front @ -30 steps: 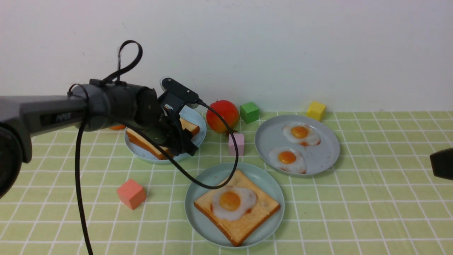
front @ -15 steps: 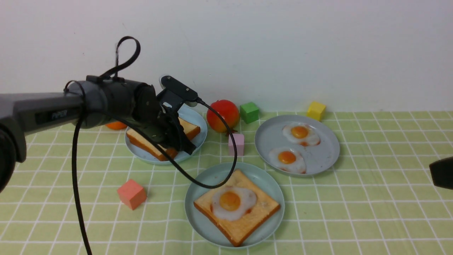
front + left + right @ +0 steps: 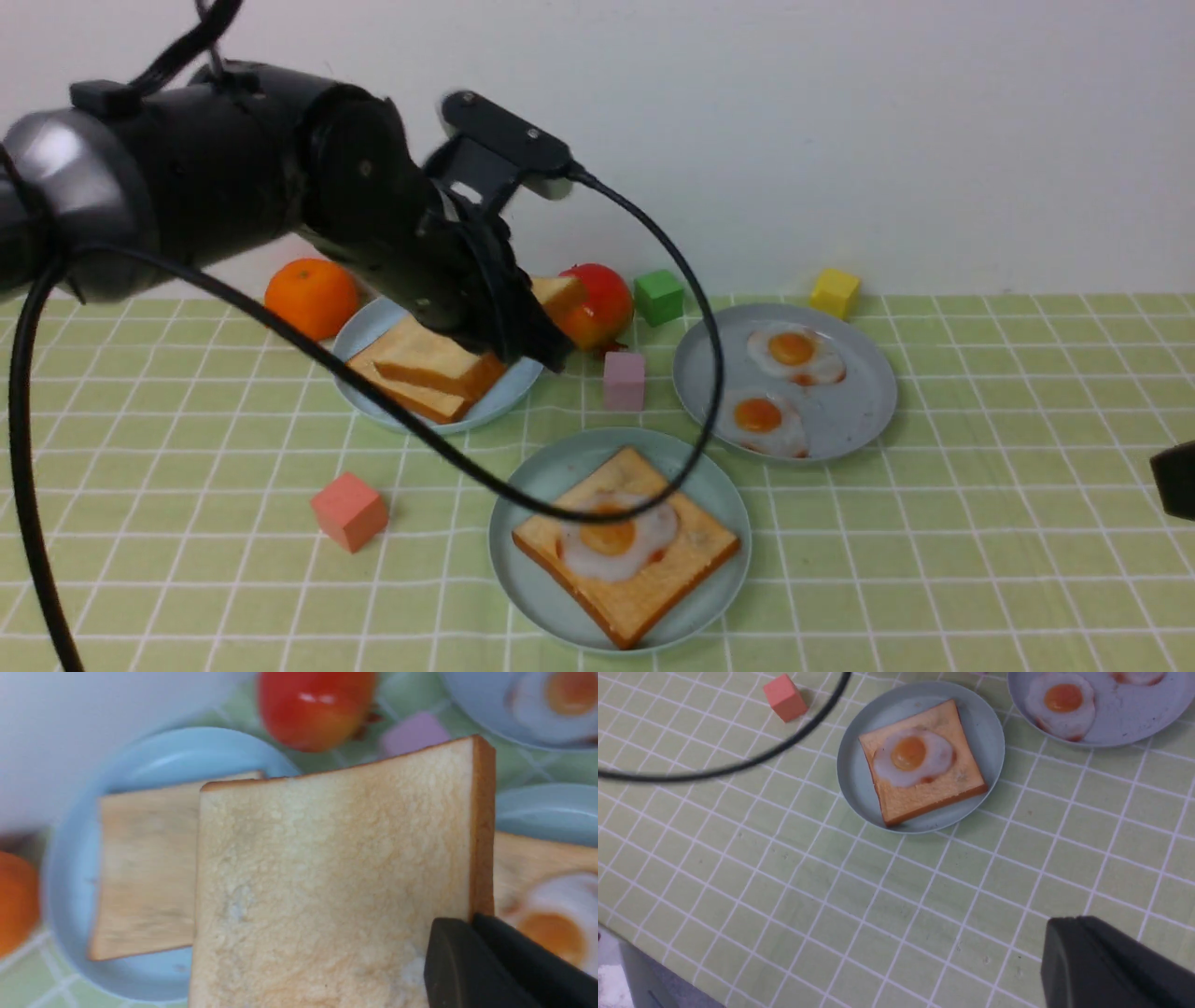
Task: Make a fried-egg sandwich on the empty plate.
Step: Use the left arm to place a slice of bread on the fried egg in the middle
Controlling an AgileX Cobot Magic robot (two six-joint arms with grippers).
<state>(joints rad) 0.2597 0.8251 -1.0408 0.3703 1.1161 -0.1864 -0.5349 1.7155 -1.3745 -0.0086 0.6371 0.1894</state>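
Now, left gripper: clenched on one edge of the held toast, which hangs tilted over the blue plate's near rim
Orange: well left of the left jaws, just beside the blue plate
Blue plate: under and left of the left jaws; the spare toast lies flat in it, and I cannot tell whether the held toast's low edge touches it
Coral cube: left of the left jaws and nearer the robot, well apart
Red fruit: just behind the left jaws, a little to their right
Pink block: just right of the left jaws
Green cube: right of the left jaws, farther back
Mint plate: between the two grippers, nearer the robot than the left jaws. It carries the half-built sandwich: base toast with the egg bare on top
Grey plate: well right of the left jaws, with two loose eggs in it
Yellow cube: behind the grey plate
Right gripper: jaws closed on nothing, well apart from the mint plate, on its right
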